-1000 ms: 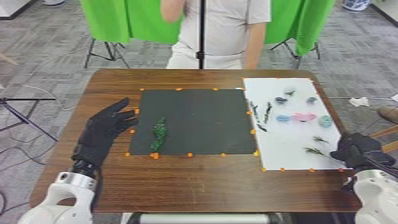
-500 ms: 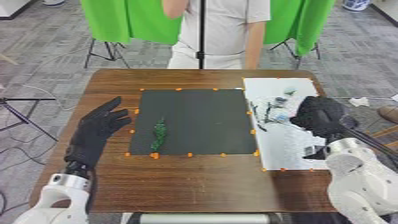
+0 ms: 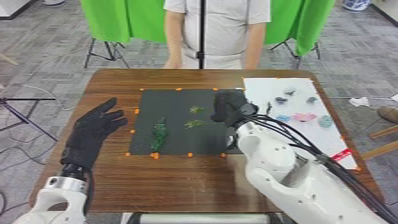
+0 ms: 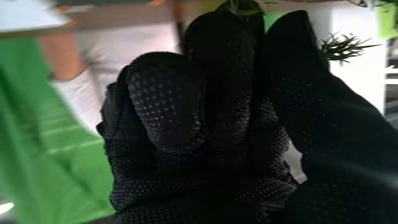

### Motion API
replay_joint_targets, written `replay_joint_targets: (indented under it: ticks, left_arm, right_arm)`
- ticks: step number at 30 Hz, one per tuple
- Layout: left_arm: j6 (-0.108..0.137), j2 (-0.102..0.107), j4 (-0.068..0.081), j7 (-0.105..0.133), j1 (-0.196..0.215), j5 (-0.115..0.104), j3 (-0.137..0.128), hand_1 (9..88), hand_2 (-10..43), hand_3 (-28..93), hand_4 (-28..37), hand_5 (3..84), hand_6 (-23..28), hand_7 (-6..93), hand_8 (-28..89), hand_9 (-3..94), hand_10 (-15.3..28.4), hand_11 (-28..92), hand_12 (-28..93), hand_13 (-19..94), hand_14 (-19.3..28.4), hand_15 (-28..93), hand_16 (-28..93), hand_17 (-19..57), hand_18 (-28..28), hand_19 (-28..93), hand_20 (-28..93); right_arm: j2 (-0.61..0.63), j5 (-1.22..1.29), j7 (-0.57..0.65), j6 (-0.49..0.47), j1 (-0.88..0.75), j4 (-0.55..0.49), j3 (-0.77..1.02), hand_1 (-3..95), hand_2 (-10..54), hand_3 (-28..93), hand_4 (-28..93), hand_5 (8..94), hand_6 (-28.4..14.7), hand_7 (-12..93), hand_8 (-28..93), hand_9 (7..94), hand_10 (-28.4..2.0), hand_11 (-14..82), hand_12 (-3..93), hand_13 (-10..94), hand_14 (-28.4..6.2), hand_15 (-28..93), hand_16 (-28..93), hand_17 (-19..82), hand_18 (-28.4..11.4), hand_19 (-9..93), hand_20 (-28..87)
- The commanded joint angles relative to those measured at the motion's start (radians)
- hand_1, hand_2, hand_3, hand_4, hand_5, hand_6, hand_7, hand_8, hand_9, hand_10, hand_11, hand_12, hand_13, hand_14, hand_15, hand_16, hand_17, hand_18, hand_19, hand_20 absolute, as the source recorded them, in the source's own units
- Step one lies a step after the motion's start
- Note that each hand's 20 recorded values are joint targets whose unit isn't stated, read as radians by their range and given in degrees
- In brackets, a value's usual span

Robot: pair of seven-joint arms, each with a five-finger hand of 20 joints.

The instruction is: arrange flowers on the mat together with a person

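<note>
Green sprigs [image 3: 194, 123] are pinched in the right hand [image 3: 228, 106] over the black mat [image 3: 195, 142], while the left hand [image 3: 91, 130] is held open above the wooden counter [image 3: 169, 185].

A brown wooden table [image 3: 178, 187] carries a dark rectangular mat [image 3: 200, 142] at its middle and a white rectangular sheet [image 3: 271, 86] on the right, just beside the mat and near the table's right edge. The sheet extends beyond the mat at both far and near ends. Small orange markers [image 3: 155, 156] dot both borders.
</note>
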Motion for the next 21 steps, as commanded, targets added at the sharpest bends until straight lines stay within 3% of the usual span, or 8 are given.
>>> replay_joint_targets:
  ticks: [1,7,21]
  left_arm:
    - [-0.008,-0.003,0.002,-0.026,-0.013,0.001,0.01,25.7,4.3,80,-23.2,38.1,7.8,11.7,-8,36.9,19.6,25,10,27,27.3,49,-7,-9.4,26.9,50,15]
    - [-0.02,0.001,0.006,-0.038,-0.026,0.003,0.017,25.8,4.3,80,-23.2,38.1,7.8,11.7,-8,36.8,19.6,25,10,27,27.4,49,-7,-9.4,26.9,50,15]
    - [-0.031,-0.005,0.007,-0.06,-0.027,0.008,0.02,25.8,4.3,80,-23.1,38.2,7.8,11.6,-8,36.8,19.6,25,10,27,27.3,49,-7,-9.4,26.9,50,15]
  right_arm:
    - [-0.158,-0.038,0.039,-0.083,0.065,0.07,-0.086,54.1,-9.5,65,-27,88.0,1.2,20,8,90.6,-8.9,39.1,23.9,82,-7.2,64,23,44,-20.0,93,26]
    - [-0.19,-0.069,0.132,-0.056,0.081,0.127,-0.159,53.4,-9.5,64,-26,88.2,0.9,20,8,91.0,-9.4,40.0,23.5,83,-7.9,65,22,45,-21.1,93,29]
    - [-0.24,-0.073,0.211,-0.175,0.028,0.131,-0.149,49.2,-9.5,64,-23,91.7,-0.3,17,8,93.7,-10.6,41.2,22.7,86,-9.5,66,22,48,-24.2,93,37]
